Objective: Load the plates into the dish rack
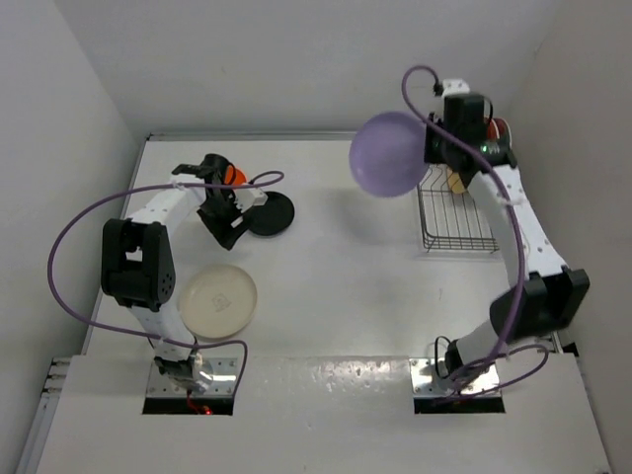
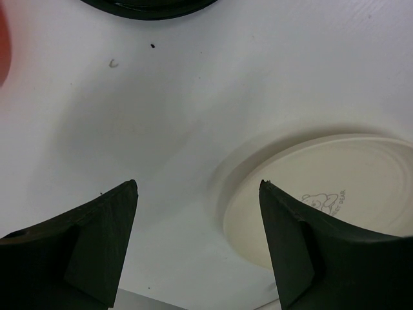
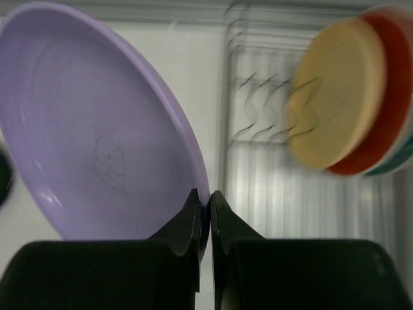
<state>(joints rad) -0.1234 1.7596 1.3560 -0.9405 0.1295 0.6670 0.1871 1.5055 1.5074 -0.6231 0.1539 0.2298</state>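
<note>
Overhead, my right gripper [image 1: 432,148] was clamped on the rim of the lavender plate [image 1: 387,153], held on edge just left of the dish rack [image 1: 456,225]. At the right wrist, a tan plate [image 3: 332,103] and a red plate [image 3: 387,90] stood in the rack, with bare prongs to their left. At the left wrist, my left gripper [image 2: 199,187] hung wide over the table, the cream plate [image 2: 348,194] just beside it.

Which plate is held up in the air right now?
The lavender plate: the right gripper pinches its rim in the air. The cream plate and black plate lie flat on the table.
</note>
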